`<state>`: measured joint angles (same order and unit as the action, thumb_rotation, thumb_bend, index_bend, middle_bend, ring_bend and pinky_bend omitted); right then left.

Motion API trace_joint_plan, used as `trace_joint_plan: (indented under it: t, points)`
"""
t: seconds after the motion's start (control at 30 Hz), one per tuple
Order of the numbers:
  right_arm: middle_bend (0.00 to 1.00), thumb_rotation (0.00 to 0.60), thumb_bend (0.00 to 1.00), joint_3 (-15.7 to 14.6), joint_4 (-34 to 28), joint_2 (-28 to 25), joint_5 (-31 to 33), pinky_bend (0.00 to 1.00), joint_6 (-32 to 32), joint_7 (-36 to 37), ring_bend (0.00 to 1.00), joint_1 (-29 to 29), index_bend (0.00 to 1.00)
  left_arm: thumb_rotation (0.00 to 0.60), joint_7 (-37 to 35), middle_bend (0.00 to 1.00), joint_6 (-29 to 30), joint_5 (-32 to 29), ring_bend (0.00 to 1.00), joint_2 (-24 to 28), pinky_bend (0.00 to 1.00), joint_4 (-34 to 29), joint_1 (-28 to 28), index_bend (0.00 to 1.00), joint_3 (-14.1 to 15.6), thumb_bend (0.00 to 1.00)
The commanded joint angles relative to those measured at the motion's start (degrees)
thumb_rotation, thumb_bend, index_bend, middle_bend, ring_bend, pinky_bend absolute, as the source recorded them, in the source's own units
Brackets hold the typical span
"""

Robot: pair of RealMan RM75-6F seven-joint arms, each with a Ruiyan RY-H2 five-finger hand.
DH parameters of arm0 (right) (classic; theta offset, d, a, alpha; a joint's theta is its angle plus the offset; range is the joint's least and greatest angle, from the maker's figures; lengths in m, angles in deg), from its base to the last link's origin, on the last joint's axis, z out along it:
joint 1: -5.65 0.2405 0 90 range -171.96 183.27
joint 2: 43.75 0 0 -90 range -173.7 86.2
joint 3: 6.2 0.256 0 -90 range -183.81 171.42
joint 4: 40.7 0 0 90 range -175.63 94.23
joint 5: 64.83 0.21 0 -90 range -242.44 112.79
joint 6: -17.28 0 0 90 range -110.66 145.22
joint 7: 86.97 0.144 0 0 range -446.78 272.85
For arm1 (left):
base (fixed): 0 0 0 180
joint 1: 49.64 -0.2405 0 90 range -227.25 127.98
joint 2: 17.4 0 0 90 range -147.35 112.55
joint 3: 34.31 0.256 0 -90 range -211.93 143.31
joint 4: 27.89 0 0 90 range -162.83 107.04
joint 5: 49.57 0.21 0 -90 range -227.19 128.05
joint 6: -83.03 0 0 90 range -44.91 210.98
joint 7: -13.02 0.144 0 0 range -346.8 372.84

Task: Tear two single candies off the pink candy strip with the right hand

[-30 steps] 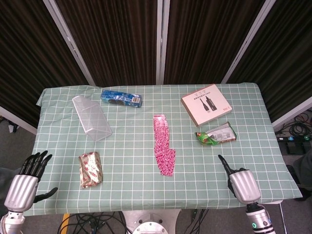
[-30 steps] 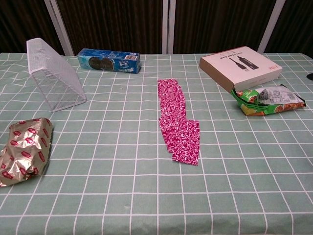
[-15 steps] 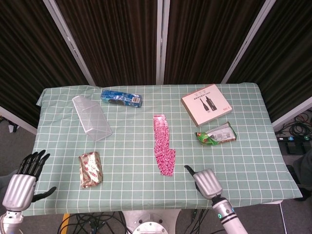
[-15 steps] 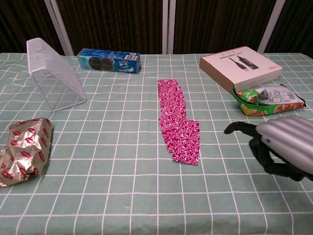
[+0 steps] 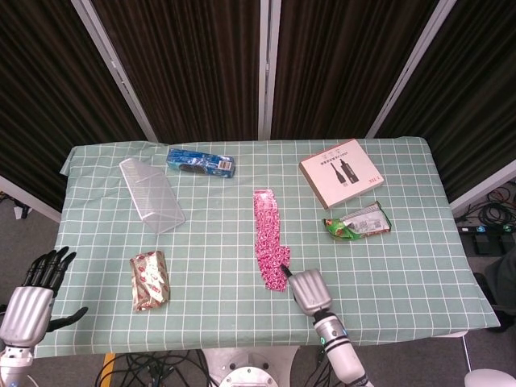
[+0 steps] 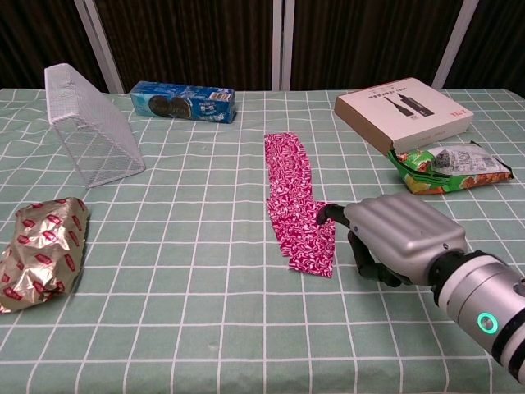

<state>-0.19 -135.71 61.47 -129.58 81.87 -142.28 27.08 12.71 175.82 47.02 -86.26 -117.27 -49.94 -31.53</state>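
Dark curtains hang behind your table [image 5: 403, 266], which wears a green checked cloth out to every edge. Your pink candy strip [image 5: 269, 239] [image 6: 297, 201] lies in the middle, running from mid-table toward the near edge, its near end wider and ragged. Your right hand [image 5: 308, 291] [image 6: 392, 236] sits just to the right of that near end, knuckles up, fingers curled under and holding nothing; one dark fingertip [image 6: 323, 213] reaches the strip's right edge, though you cannot tell whether it presses on the wrapper or only hangs over it.

Your left hand [image 5: 32, 286] is off the table, beyond its near left corner, fingers spread and pointing up, with nothing in it.

Near the left edge toward the front lies a crumpled gold and red packet [image 5: 151, 279] [image 6: 42, 250], well apart from the strip. Farther back on the left stands a clear wedge-shaped box [image 5: 151, 193] [image 6: 87, 125], and a blue biscuit pack [image 5: 201, 162] [image 6: 184, 101] lies near the far edge. On the right half, a flat cardboard box [image 5: 341, 172] [image 6: 404, 112] sits toward the far edge with a green snack bag [image 5: 357, 221] [image 6: 449, 167] just in front of it. You have bare cloth on both sides of the strip and along the near edge to the right of your hand.
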Motion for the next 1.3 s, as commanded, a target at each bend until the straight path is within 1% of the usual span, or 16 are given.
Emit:
trace_joint_plan:
  t: [0.03, 0.17, 0.37, 0.57, 0.83, 0.93, 1.1, 1.3]
  points:
    - [0.91, 0.600, 1.00, 0.07, 0.18, 0.53, 1.39, 0.76, 0.58, -1.23, 0.85, 0.88, 0.21, 0.581, -0.04, 0.01, -0.13, -0.08, 0.00, -0.02, 0.09, 0.07, 0.05, 0.05, 0.00, 0.01]
    - [0.91, 0.600, 1.00, -0.07, -0.05, 0.71, 4.26, 0.76, 0.71, -2.72, 0.85, 1.82, 0.21, 0.581, -0.09, 0.01, -0.17, -0.12, 0.00, -0.05, 0.09, 0.20, 0.05, 0.05, 0.03, 0.01]
    - [0.91, 0.600, 1.00, 0.13, -0.43, 0.85, 8.79, 0.76, 0.33, -4.54, 0.85, 3.70, 0.24, 0.582, -0.22, 0.01, -0.16, -0.17, 0.00, 0.01, 0.09, 0.20, 0.07, 0.05, 0.02, 0.01]
    - [0.91, 0.600, 1.00, -0.18, -0.70, 1.27, 9.68, 0.76, 1.33, -4.50, 0.85, 5.16, 0.25, 0.579, -0.56, 0.01, 0.14, -0.29, 0.00, 0.32, 0.09, 0.20, -0.04, 0.05, -0.06, 0.01]
    - [0.91, 0.600, 1.00, -0.88, -1.57, 1.29, 10.61, 0.76, 2.73, -4.68, 0.85, 6.53, 0.21, 0.579, -0.95, 0.01, 0.33, -0.27, 0.00, 0.67, 0.09, 0.16, -0.07, 0.05, -0.10, 0.01]
    - [0.91, 0.600, 1.00, -0.79, -1.46, 1.73, 11.92, 0.76, 2.75, -5.22, 0.85, 7.41, 0.20, 0.579, -0.89, 0.01, 0.11, -0.33, 0.00, 0.65, 0.09, 0.19, -0.04, 0.05, -0.02, 0.01]
    - [0.91, 0.600, 1.00, -0.20, -1.30, 2.56, 14.40, 0.76, 3.10, -6.75, 0.85, 8.93, 0.13, 0.581, -0.85, 0.01, 0.22, -0.36, 0.00, 0.74, 0.09, 0.10, -0.06, 0.05, -0.09, 0.01]
    - [0.91, 0.600, 1.00, -0.54, -1.51, 2.34, 17.12, 0.76, 4.20, -8.05, 0.85, 9.93, 0.11, 0.582, -1.01, 0.01, 0.23, -0.49, 0.00, 0.80, 0.09, 0.26, -0.14, 0.05, -0.07, 0.01]
